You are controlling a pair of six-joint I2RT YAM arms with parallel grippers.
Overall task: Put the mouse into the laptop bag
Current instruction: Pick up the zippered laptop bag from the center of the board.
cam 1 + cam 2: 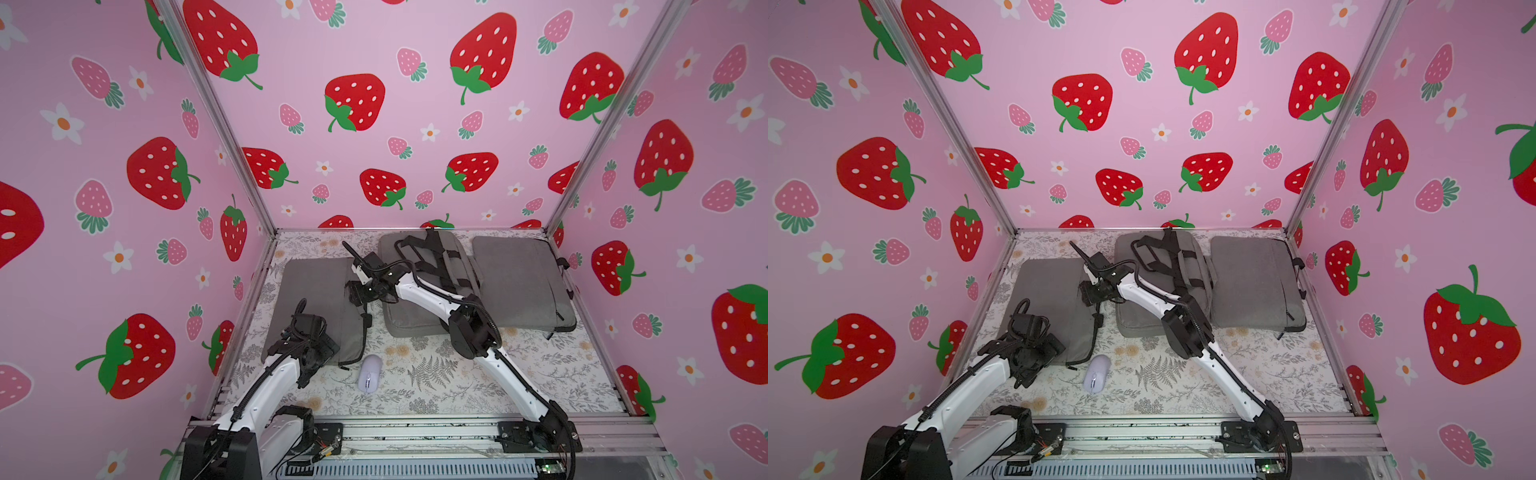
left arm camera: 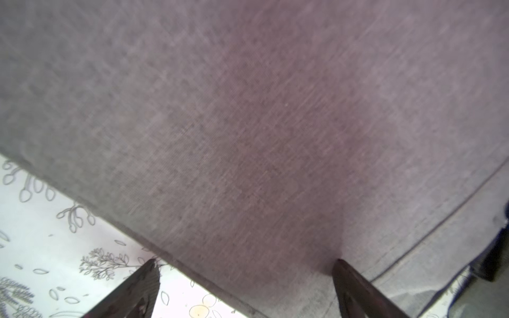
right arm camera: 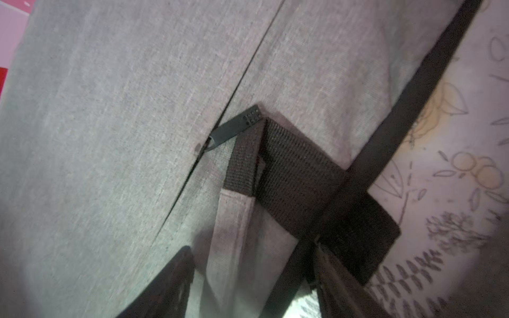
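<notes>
No legible text, labels or numbers, embossed dots on the laptop bag [image 3: 110,137] zipper pull [image 3: 239,124] too small to read

Both top views are lit bright and even, with a pink cast thrown off the walls [image 1: 415,124]. The rails [image 1: 224,124] stay straight toward the frame edges. Only faint shadows are seen on the worktop [image 1: 457,386]. Wrist views are dimmer and soft: the laptop bag [image 2: 192,124] weave is smeared, and the left wrist's lower-left corner is bright.

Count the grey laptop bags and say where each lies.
3. The left bag lies partly under the left arm; the middle bag, with black straps, is at the back; the right bag lies farthest right. None appears hidden.
</notes>
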